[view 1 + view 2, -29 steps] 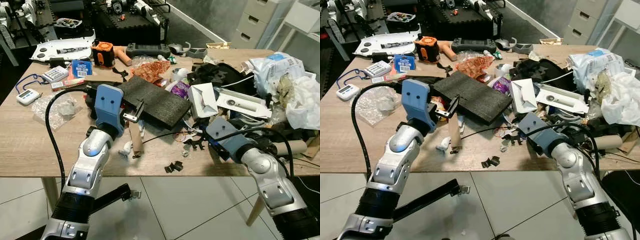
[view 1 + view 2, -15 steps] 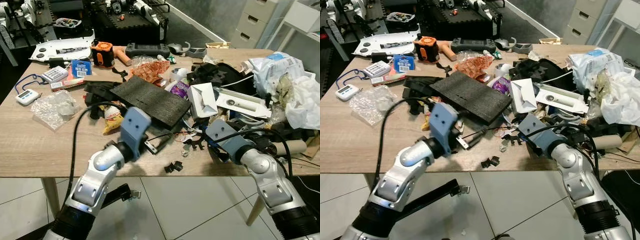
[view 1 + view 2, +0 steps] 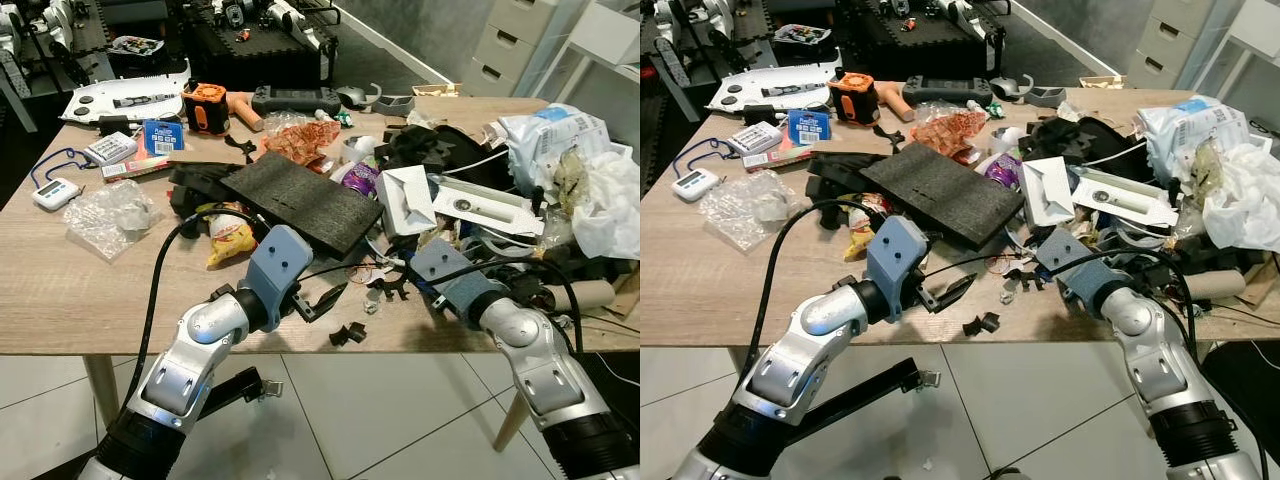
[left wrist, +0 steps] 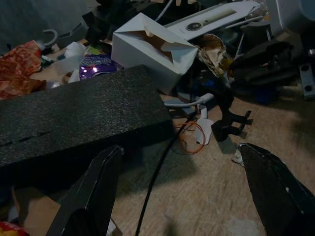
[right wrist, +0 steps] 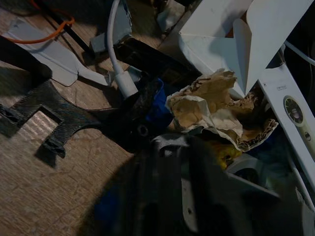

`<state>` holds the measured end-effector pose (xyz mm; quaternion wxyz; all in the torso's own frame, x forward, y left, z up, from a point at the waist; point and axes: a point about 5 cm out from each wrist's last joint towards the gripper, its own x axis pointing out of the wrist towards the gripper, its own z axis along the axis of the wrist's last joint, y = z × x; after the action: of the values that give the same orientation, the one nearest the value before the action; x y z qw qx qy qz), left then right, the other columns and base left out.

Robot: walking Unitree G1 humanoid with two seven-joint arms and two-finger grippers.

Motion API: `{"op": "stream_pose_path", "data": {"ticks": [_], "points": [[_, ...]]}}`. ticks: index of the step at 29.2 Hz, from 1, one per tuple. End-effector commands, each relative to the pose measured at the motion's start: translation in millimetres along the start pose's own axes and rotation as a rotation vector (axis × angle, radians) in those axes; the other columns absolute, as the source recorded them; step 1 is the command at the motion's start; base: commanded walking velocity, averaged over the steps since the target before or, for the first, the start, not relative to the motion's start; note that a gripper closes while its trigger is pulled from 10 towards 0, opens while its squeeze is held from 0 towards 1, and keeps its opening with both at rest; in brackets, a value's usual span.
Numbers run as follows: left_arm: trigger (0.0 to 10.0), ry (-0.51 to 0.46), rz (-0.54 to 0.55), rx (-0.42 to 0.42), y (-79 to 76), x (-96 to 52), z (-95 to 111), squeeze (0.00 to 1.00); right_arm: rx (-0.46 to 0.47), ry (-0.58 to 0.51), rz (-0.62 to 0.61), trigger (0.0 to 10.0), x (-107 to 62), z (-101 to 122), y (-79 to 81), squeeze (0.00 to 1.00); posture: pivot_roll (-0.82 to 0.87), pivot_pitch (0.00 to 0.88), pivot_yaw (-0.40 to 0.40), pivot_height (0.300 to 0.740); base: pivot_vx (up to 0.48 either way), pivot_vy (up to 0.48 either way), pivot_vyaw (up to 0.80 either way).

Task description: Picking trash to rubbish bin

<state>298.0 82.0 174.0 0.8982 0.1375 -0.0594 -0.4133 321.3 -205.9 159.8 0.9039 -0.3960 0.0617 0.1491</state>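
Workshop room, tiled floor, wooden desk [image 3: 60, 290] piled with junk, more gear on a black bench behind. Trash covers the desk's centre and right side: a black foam slab [image 3: 300, 200] lies flat mid-desk over a snack wrapper [image 3: 228, 238], a white folded carton [image 3: 405, 198] sits just beside its right end, crumpled white plastic bags [image 3: 600, 190] heap at the right edge, a clear plastic bag [image 3: 110, 215] lies alone toward the left edge. Small black plastic scraps [image 3: 348, 333] sit near the front edge. No rubbish bin can be made out, so the drop-off is somewhere off the desk. Left gripper [image 3: 322, 300] hovers low over the front edge, just in front of the foam slab, fingers [image 4: 93, 191] spread wide and holding nothing; the wrist view looks between them at the slab's edge, an orange wire loop [image 4: 189, 137] and the carton, so it looks lined up to take something from that clutter, likely the scraps or the slab. Right gripper [image 5: 177, 162] is pushed into the pile at the right front, beside crumpled brown paper [image 5: 216, 113] and a white cable [image 5: 118, 64]; cannot tell whether its fingers are closed or on anything, too dark and buried. Calculator [image 3: 108, 148] and timer [image 3: 55, 192] at the left back look like keepers, not trash.
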Motion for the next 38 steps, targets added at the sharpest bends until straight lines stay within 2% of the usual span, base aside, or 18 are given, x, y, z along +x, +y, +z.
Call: {"op": "stream_pose_path", "data": {"ticks": [1, 5, 14, 16, 20, 21, 23, 30, 32, 34, 36, 38], "points": [[10.0, 0.023, -0.031, 0.009, -4.8, -2.2, -2.5, 0.0, 0.015, 0.008, 0.018, 0.0, -0.2, -3.5, 3.3, 0.0, -0.04, 0.159, 0.01, 0.74, 0.0, 0.0, 0.0], [10.0, 0.003, -0.119, -0.055, -15.7, -4.5, -0.5, 0.0, 0.014, 0.001, 0.014, 0.0, 0.1, -2.2, 2.6, 0.0, -0.04, 0.148, 0.009, 0.74, 0.0, 0.0, 0.0], [10.0, -0.001, -0.131, -0.055, -18.0, -4.8, -0.5, 0.0, 0.024, -0.041, -0.022, 0.0, 0.0, 4.8, -3.9, 0.0, -0.05, 0.13, 0.006, 0.74, 0.0, 0.0, 0.0], [10.0, -0.011, -0.128, -0.067, -17.3, -4.8, 1.3, 0.0, 0.078, -0.111, -0.067, 0.0, -0.6, 16.0, -11.4, 0.0, -0.05, 0.13, 0.006, 0.74, 0.0, 0.0, 0.0], [10.0, -0.016, -0.127, -0.072, -17.2, -5.0, 2.2, 0.0, 0.102, -0.456, -0.251, 0.0, -11.1, 67.5, -37.6, 0.0, -0.05, 0.127, 0.007, 0.74, 0.0, 0.0, 0.0], [10.0, -0.016, -0.127, -0.072, -17.2, -5.0, 2.2, 0.0, 0.102, -0.456, -0.251, 0.0, -11.1, 67.5, -37.6, 0.0, -0.05, 0.127, 0.007, 0.74, 0.0, 0.0, 0.0], [10.0, -0.021, -0.124, -0.073, -17.3, -4.8, 2.6, 0.0, 0.122, -0.534, -0.297, 0.0, -15.5, 80.0, -43.4, 0.0, -0.05, 0.127, 0.007, 0.74, 0.0, 0.0, 0.0], [10.0, -0.02, -0.119, -0.069, -18.9, -4.7, 2.3, 0.0, 0.195, -0.602, -0.364, 0.0, -18.7, 89.9, -48.8, 0.0, -0.05, 0.128, 0.002, 0.74, 0.0, 0.0, 0.0], [10.0, -0.024, -0.106, -0.063, -18.2, -5.0, 2.4, 0.0, 0.215, -0.627, -0.376, 0.0, -20.3, 93.5, -49.7, 0.0, -0.05, 0.128, 0.002, 0.74, 0.0, 0.0, 0.0], [10.0, -0.044, -0.04, -0.045, -12.0, -4.5, 4.3, 0.0, 0.252, -0.67, -0.393, 0.0, -22.5, 99.3, -50.9, 0.0, -0.05, 0.136, 0.004, 0.74, 0.0, 0.0, 0.0], [10.0, -0.044, -0.04, -0.045, -12.0, -4.5, 4.3, 0.0, 0.252, -0.67, -0.393, 0.0, -22.5, 99.3, -50.9, 0.0, -0.05, 0.136, 0.004, 0.74, 0.0, 0.0, 0.0], [10.0, -0.089, 0.13, -0.053, 9.3, -3.4, 10.7, 0.0, 0.397, -0.697, -0.414, 0.1, -21.2, 103.6, -48.6, 0.0, -0.04, 0.149, 0.013, 0.74, 0.0, 0.0, 0.0]]}}
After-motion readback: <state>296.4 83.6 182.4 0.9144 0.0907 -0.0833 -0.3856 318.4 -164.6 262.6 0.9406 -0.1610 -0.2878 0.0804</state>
